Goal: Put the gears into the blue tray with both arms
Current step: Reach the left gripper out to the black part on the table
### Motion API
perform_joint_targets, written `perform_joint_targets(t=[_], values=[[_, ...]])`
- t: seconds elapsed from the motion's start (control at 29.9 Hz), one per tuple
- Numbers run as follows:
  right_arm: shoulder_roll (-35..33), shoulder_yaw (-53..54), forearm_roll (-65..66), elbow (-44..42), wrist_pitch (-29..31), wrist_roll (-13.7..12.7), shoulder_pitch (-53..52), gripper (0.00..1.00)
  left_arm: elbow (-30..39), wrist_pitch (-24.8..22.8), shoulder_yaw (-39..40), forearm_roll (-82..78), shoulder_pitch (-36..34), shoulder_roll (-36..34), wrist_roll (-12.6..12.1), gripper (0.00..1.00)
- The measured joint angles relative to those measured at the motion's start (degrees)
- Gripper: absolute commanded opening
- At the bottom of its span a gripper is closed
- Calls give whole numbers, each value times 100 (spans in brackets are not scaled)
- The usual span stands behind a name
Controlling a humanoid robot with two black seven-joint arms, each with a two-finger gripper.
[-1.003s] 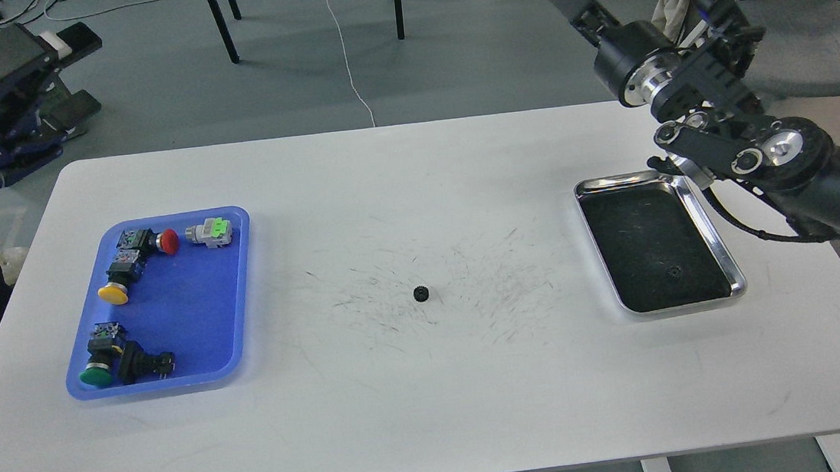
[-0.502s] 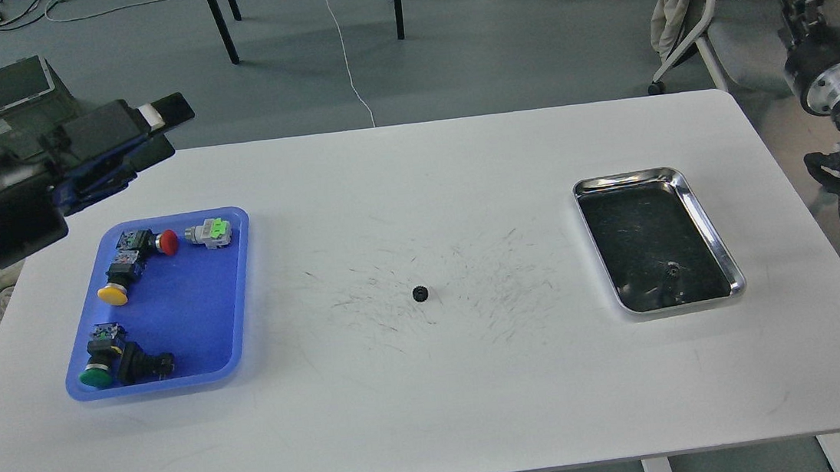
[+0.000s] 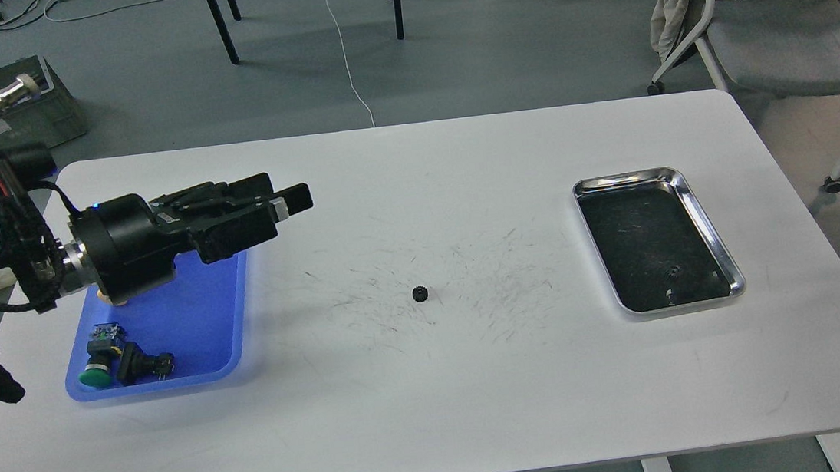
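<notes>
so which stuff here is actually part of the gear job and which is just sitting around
Part of the job:
- gear on the table
- gear in the steel tray
- blue tray
- left gripper, over the blue tray's far end

Just lying about:
- steel tray
- green-capped push button in the blue tray
- black push button beside it

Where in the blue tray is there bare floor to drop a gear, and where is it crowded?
The blue tray shows bare floor along its right side, between the green-capped button with the black button and the right rim. The near-left corner is crowded by those two. The far half is hidden under the left gripper, so I cannot judge it.
</notes>
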State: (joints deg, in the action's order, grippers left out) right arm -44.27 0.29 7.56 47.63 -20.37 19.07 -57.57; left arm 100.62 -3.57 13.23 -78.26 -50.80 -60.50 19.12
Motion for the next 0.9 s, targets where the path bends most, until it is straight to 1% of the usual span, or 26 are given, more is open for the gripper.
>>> perform_joint_targets(t=[0.07,0.17,0.3,0.4,0.53,0.6,0.64,0.67,0.77,0.8,0.9], values=[[-2,3,0,1,-8,0,13,87,-43,1,-211,-688,-11,221,-15,86],[-2,6,0,2,-21,0,17,87,-152,41,-319,-1605,-78,579,-8,86],[10,6,-1,0,-44,0,19,87,-492,41,-380,-1950,-358,842,-4,86],[14,2,-1,-1,-46,0,19,87,-779,-44,-498,-2104,-660,1083,-4,86],[14,-6,1,-23,-47,0,19,87,-1142,-91,-721,-2278,-896,1783,25,86],[14,-10,5,-32,-47,0,18,87,-1572,-99,-849,-2430,-934,2146,55,91],[14,-11,6,-32,-47,0,18,87,-1788,-100,-896,-2490,-952,2282,95,94],[14,-13,6,-33,-47,0,13,87,-2006,-105,-935,-2531,-983,2430,188,97],[13,-17,12,-39,-47,0,-1,87,-2339,-198,-997,-2609,-1131,2827,671,96],[8,-19,14,-44,-47,0,-2,87,-2441,-246,-1021,-2637,-1183,2983,774,94],[-4,-28,16,-59,-47,0,-2,87,-2892,-321,-1063,-2704,-1259,3469,872,92]])
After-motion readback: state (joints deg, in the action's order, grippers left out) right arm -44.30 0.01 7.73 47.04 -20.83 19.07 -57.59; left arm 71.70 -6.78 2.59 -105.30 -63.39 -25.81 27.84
